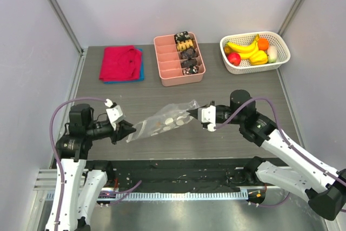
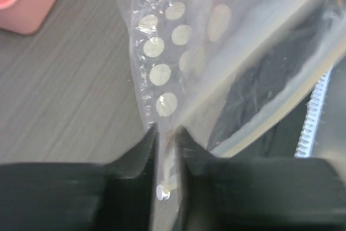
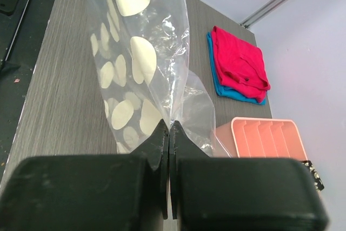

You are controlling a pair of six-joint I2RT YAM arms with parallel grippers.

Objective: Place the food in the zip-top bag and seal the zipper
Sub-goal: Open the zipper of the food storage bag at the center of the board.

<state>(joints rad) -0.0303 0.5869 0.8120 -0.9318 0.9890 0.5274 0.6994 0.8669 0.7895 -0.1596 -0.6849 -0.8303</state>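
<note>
The clear zip-top bag (image 1: 162,120) with white oval dots hangs stretched between my two grippers above the table's near middle. My left gripper (image 1: 128,130) is shut on its left end, where the pale zipper (image 2: 168,169) strip and a small white slider sit between the jaws. My right gripper (image 1: 192,113) is shut on the bag's right end (image 3: 171,116). The bag (image 2: 184,52) looks empty. The food (image 1: 250,50), yellow bananas, a red apple, an orange, a yellow pepper and a white piece, lies in the white mesh basket (image 1: 281,46) at the far right.
A pink divided tray (image 1: 168,70) with dark hair scrunchies stands at the far middle, also in the right wrist view (image 3: 270,136). A folded red and blue cloth (image 1: 121,64) lies at the far left. A black mat (image 1: 178,174) runs along the near edge.
</note>
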